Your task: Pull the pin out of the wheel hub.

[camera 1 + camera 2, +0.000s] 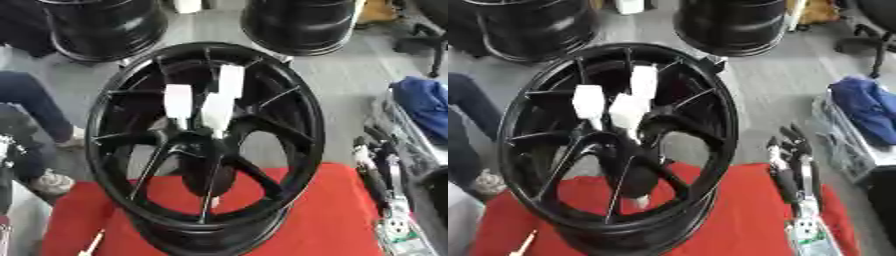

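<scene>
Right eye view: a black spoked metal wheel hub [614, 145] is seen lying flat on a red-covered table [737, 215], its face up. Three white block-shaped pins [627, 112] are seen plugged in around its centre, close together. The right hand [794, 160] is shown just beside the rim at the right, fingers straight and pointing up, holding nothing. Two more black rims [105, 25] are seen on the floor behind. The left hand is not shown.
</scene>
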### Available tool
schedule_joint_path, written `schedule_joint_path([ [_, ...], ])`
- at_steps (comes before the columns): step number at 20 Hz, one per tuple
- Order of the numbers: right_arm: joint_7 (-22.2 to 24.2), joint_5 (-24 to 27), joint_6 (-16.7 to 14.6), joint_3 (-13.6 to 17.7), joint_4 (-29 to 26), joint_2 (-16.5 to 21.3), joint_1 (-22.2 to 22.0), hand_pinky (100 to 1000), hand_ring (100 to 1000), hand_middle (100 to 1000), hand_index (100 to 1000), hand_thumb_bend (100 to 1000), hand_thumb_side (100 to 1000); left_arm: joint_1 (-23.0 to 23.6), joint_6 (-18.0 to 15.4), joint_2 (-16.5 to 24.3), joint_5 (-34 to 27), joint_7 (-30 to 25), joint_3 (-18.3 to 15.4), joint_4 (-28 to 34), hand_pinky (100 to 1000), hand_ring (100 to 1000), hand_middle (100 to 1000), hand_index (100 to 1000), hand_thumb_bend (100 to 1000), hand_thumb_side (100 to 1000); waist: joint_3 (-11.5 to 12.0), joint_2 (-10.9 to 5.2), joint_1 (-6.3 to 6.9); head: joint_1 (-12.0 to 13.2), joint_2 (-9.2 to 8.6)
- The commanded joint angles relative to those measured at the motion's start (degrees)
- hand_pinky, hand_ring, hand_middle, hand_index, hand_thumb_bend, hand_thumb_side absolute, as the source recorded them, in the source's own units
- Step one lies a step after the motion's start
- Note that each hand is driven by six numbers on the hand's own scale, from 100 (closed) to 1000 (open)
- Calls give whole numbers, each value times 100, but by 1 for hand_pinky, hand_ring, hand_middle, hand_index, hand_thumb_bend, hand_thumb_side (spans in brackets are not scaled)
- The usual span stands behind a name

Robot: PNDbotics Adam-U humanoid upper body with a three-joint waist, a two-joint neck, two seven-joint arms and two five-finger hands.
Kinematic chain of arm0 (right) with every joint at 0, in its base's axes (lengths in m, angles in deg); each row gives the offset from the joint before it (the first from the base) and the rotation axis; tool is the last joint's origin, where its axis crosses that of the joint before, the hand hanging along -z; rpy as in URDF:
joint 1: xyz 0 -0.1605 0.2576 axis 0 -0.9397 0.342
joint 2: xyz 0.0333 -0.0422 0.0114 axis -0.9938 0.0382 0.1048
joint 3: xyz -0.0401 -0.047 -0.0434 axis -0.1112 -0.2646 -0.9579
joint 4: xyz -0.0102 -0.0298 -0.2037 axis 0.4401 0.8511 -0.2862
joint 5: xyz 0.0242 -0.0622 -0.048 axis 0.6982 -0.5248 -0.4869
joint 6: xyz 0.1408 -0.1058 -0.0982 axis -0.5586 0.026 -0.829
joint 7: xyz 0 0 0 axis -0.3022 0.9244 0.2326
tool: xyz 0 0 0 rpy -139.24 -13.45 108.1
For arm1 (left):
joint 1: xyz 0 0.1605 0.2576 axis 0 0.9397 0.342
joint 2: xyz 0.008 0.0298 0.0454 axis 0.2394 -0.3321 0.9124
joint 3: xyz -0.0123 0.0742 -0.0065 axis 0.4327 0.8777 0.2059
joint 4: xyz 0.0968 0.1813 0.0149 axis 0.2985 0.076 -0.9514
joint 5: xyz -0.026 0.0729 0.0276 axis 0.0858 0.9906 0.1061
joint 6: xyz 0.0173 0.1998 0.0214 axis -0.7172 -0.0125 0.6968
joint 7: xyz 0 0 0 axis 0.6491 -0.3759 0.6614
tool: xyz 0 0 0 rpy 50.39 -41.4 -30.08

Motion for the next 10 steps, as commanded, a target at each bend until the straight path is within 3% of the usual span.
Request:
schedule_joint_path([
  [1, -19, -20, -17, 31, -83, 29, 33, 715, 787, 990, 860, 100, 673, -42, -15, 80, -15, -12, -19, 125, 639, 751, 750, 789, 489, 687, -1, -68, 12, 8, -5],
  [6, -28, -23, -10, 43, -70, 34, 15, 715, 787, 990, 860, 100, 676, -162, -63, 269, 19, 78, -111, 224, 640, 751, 750, 790, 493, 674, 7, -81, 22, -5, -5],
  [10, -43, -34, -6, 56, -57, 66, -7, 715, 787, 990, 860, 100, 675, -521, -206, 1093, 50, 214, -165, 353, 649, 746, 746, 795, 508, 629, -1, -117, 76, 3, -5],
])
